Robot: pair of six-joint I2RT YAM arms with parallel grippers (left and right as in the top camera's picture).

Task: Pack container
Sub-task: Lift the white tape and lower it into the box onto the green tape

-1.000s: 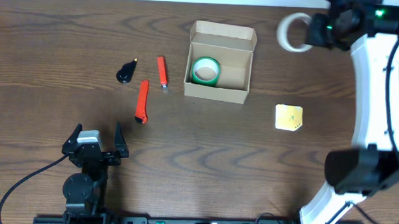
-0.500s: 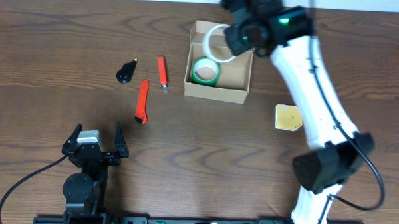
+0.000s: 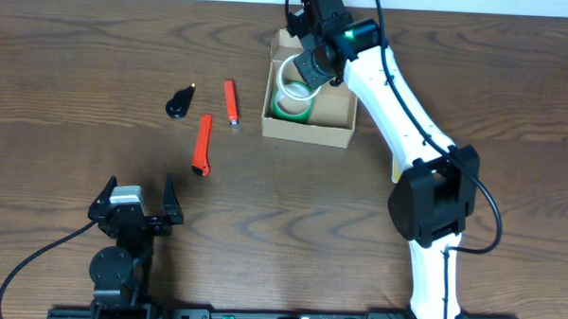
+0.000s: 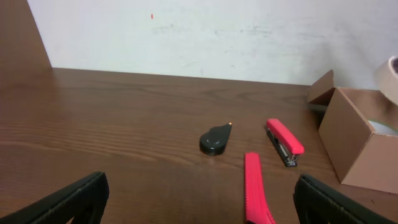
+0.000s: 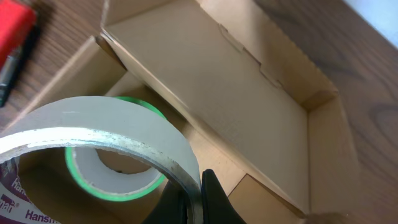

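Container: tan kraft cardboard box (image 3: 304,134), matte, plain and rectangular, with its flap lid open at the far side. It sat on the bench toward the far edge, right of centre.
Inside it: green tape roll (image 3: 292,105), a thin ring lying flat on the left half of the box floor.
Right jaws: clenched on the wall of a white tape roll (image 5: 93,134) – smooth band, purple print on its inner face – held tilted above the open top, over the green roll.
Left jaws: released, black fingers spread wide, low over the near side of the bench.
Bench: dark brown wood grain (image 3: 79,67).
Left of box: red stapler (image 3: 231,103), slim red bar-shaped tool (image 3: 202,144) and black teardrop piece (image 3: 180,103), each apart from the others.
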